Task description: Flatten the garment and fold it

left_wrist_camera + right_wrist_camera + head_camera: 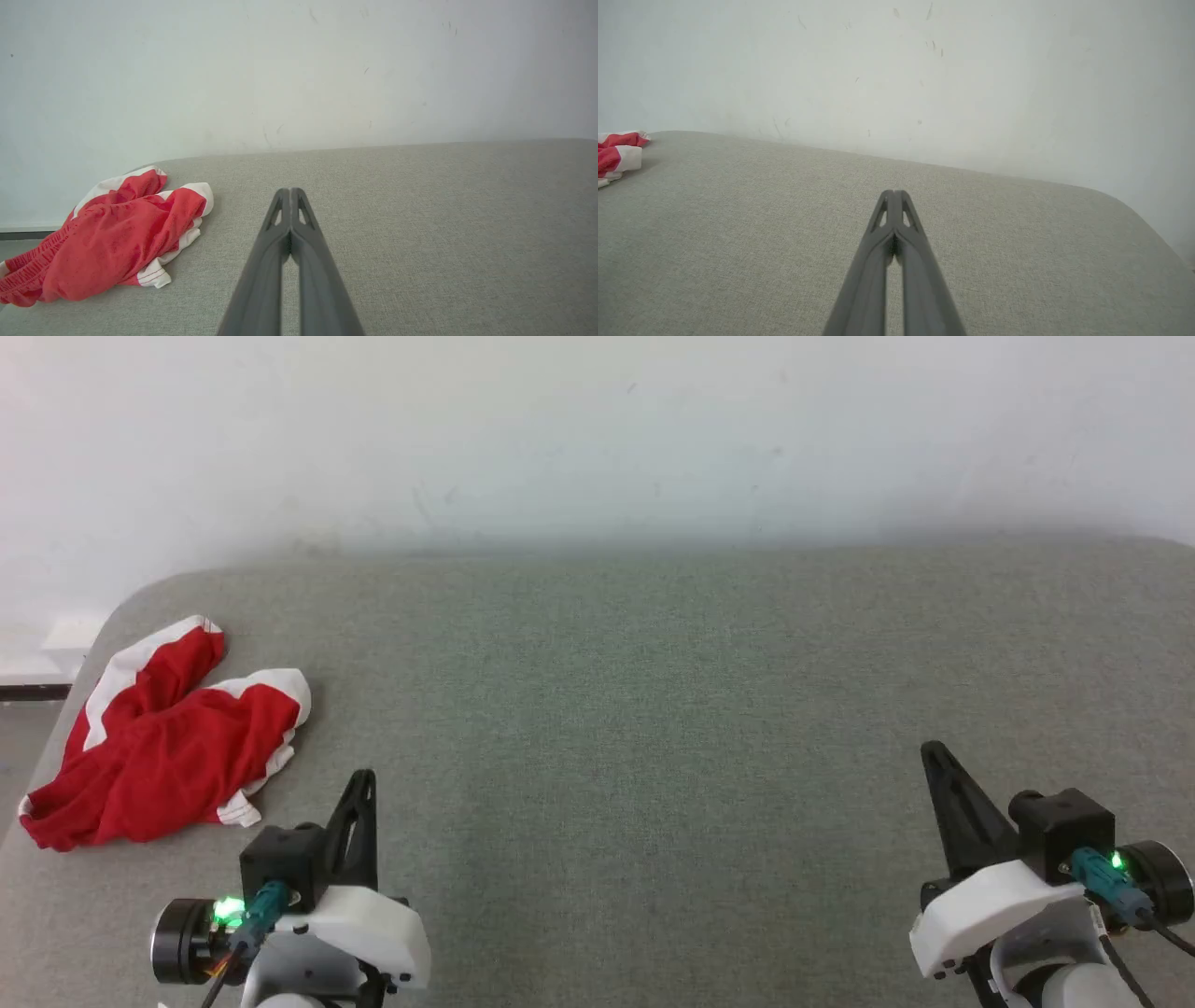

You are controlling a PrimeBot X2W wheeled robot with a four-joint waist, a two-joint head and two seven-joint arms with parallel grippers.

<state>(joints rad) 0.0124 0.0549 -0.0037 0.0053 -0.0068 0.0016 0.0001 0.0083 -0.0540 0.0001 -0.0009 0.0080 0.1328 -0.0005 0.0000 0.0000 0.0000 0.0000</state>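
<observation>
The garment [163, 742], red shorts with white trim, lies crumpled in a heap at the far left of the grey padded table [653, 709], close to its rounded left corner. My left gripper [364, 777] hovers near the front edge just right of the heap, shut and holding nothing, its fingertips pressed together [290, 190]. In the left wrist view the garment [107, 238] sits to the left of the fingers, apart from them. At the front right my right gripper [930, 749] is shut and bare too [893, 192]. A corner of the garment [616, 154] shows at that view's left edge.
A pale wall [597, 429] runs right behind the table's far edge. The table's left edge [56, 747] drops off beside the heap, with floor beyond. Broad grey table surface stretches between and ahead of both grippers.
</observation>
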